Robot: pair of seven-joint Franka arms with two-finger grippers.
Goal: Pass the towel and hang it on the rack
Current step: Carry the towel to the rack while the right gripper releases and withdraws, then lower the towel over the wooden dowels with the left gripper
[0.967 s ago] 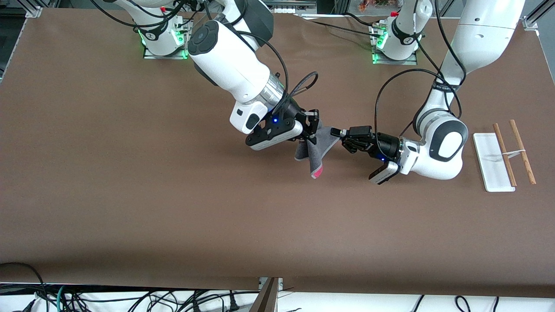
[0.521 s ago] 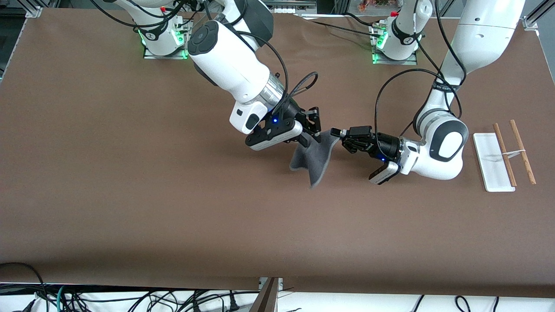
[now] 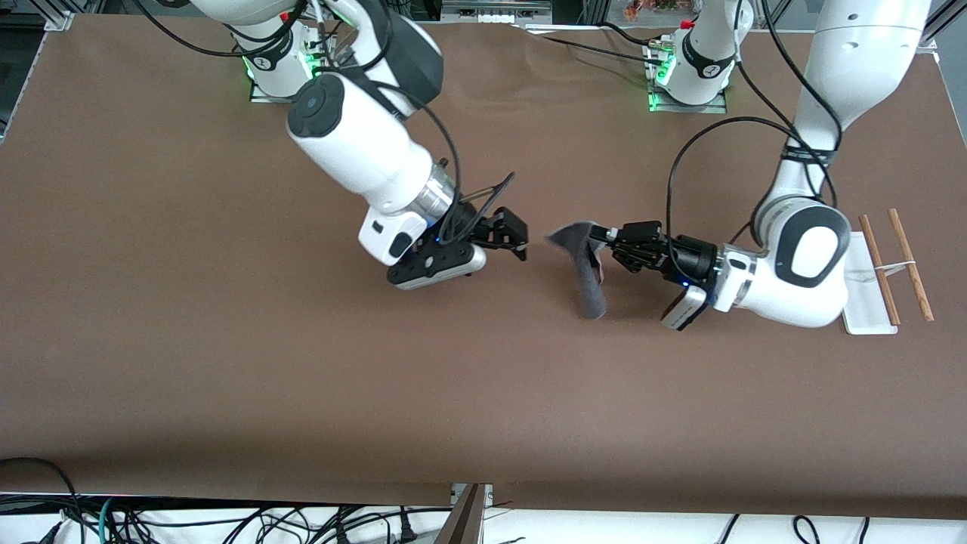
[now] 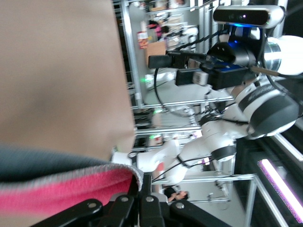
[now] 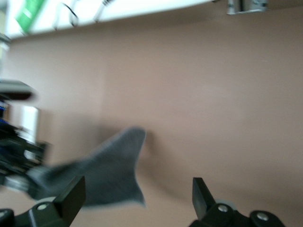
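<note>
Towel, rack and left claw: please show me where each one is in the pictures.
towel (image 3: 585,283): front view, on its hanging grey middle.
rack (image 3: 863,317): front view, on the bare white base.
left claw (image 3: 604,240): front view, between the fingertips shut on the towel.

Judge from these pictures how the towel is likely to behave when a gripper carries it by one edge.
Probably floppy: pinched in the left gripper, the towel droops in folds. Likely light, since one edge grip holds it all. It may swing or drag when carried to the rack. The right gripper is open over the table.
</note>
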